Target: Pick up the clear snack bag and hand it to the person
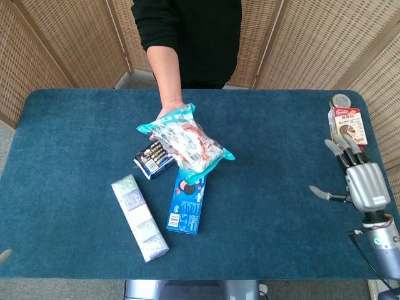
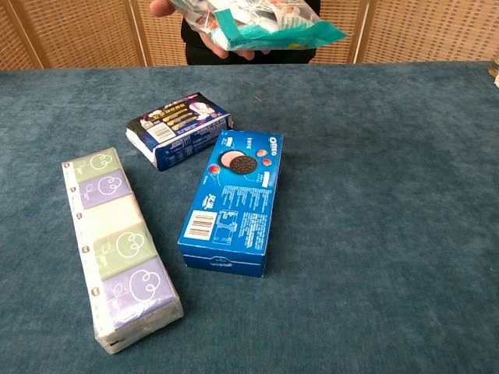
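The clear snack bag [image 1: 185, 142] with teal ends lies on the person's upturned palm [image 1: 166, 114] above the middle of the table; in the chest view the bag [image 2: 257, 17] shows at the top edge. My right hand [image 1: 356, 177] is far off at the table's right side, fingers spread, holding nothing. It does not appear in the chest view. My left hand is out of both views but for a fingertip at the head view's left edge.
On the blue cloth table [image 1: 75, 144] lie a dark snack pack [image 1: 153, 159], a blue Oreo box [image 1: 188, 200] and a pastel tissue pack [image 1: 139, 217]. Small snack boxes [image 1: 347, 127] and a brown biscuit box [image 1: 357, 167] stand at the right edge. Wicker screens stand behind.
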Robot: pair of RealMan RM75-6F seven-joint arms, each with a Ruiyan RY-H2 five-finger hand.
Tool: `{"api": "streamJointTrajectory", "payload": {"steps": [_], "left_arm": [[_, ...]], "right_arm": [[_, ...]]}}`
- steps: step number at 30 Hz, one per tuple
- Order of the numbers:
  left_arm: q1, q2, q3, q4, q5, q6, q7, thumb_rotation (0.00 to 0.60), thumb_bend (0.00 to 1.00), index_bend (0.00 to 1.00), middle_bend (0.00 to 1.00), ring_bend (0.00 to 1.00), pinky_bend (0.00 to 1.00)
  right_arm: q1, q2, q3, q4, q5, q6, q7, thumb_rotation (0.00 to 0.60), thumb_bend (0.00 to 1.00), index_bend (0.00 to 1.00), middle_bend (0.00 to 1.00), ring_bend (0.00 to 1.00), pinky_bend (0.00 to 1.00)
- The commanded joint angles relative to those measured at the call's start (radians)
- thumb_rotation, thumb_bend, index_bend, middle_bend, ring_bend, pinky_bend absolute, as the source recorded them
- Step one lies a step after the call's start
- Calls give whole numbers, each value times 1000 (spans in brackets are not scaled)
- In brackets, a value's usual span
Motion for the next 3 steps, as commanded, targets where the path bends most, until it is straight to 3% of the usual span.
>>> {"api": "streamJointTrajectory", "payload": {"steps": [1,3], "left_arm": [[1,-2,1,1,3,1,5,600,143,0,0,0,87],[1,-2,2,1,5,2,7,600,143,0,0,0,87]], "right_arm": [[-38,-40,-15,72,-2,24,45,229,0,96,30,42,231],[-41,-46,-11,90,1,23,47,232,0,97,30,42,230]]}}
